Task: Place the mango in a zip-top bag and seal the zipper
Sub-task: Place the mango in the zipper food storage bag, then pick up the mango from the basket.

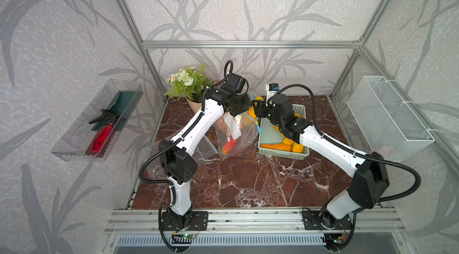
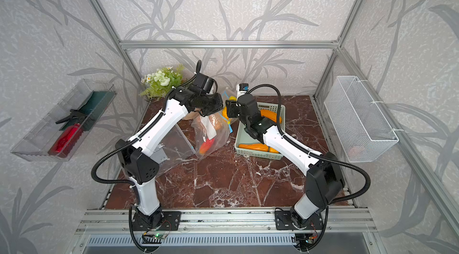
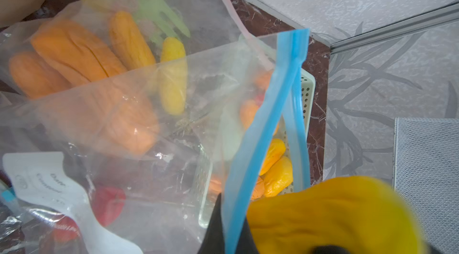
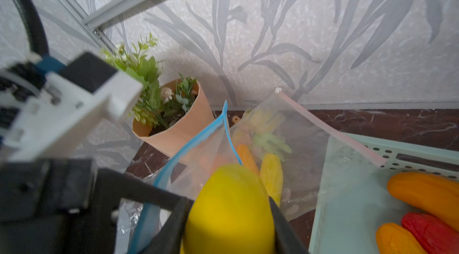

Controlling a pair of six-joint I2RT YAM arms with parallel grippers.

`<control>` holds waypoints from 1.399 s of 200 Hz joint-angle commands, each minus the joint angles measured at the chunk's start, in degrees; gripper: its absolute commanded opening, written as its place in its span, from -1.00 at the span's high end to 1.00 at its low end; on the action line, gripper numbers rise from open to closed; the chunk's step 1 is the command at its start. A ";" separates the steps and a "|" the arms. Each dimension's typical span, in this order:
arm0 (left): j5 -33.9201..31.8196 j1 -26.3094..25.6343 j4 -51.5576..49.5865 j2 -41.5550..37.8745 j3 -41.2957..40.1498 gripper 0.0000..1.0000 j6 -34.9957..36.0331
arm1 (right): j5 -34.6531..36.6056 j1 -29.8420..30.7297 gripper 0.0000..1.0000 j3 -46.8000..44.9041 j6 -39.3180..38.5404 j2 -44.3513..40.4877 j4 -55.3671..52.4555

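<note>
The bag hangs above the bench from the left fingers, which are pinched shut on its blue zip. The zip's two strips are parted, so the mouth is open. Through the plastic show a white label and, low down, a red-orange piece. The yellow mango is clamped between the partly open right fingers. It is in the air at that mouth, just beside the near strip. Whether any of it is past the rim I cannot tell.

Right behind stands a pink-zip bag with orange and yellow fruit and something pale green inside. Its zip end reaches over a corner of the basket. The basket is pale green and holds orange, yellow and red fruit, partly hidden by the right arm reaching across it. A flat bag lies on the bench under the left arm. A potted plant stands at the back, beside the left arm's wrist.

On the left wall a clear tray holds a red spray bottle and a dark green sheet. On the right wall hangs a wire basket. Something pinkish lies in its bottom, too faint to name.
</note>
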 commanded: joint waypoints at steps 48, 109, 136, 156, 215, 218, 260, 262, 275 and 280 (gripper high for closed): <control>2.17 -0.52 0.10 1.14 3.63 1.00 -1.47 | 2.91 -1.82 -0.35 7.71 2.33 -1.92 -14.71; 3.60 -0.77 0.98 2.02 4.10 1.00 -1.17 | 1.89 -12.88 -0.39 9.41 4.63 2.40 -30.71; 3.61 -0.80 0.96 2.06 4.19 1.00 -1.02 | 0.31 -15.67 -0.39 8.49 -0.98 8.33 -34.34; 3.80 -0.92 0.93 2.02 4.10 1.00 -0.77 | -0.27 -16.90 -0.39 9.97 -4.85 12.72 -36.69; 4.10 -1.19 0.50 2.11 4.18 1.00 -0.41 | 3.84 -17.06 -0.39 21.30 -12.59 28.18 -46.24; 4.05 -1.14 0.46 2.14 4.18 1.00 -0.41 | 4.25 -17.08 -0.39 21.63 -12.80 28.78 -46.43; 4.00 -1.16 0.19 2.03 4.13 1.00 -0.41 | 4.32 -17.08 -0.28 26.99 -13.67 34.98 -48.53; 4.04 -1.21 0.15 2.09 4.10 1.00 -0.41 | 4.26 -17.08 -0.27 27.21 -13.66 35.23 -48.52; 3.98 -1.27 0.04 2.06 4.12 1.00 -0.41 | 4.46 -17.08 -0.21 28.48 -13.73 36.65 -48.59; 3.96 -1.24 0.10 2.02 4.07 1.00 -0.41 | 4.46 -17.08 -0.20 29.17 -13.82 37.28 -48.60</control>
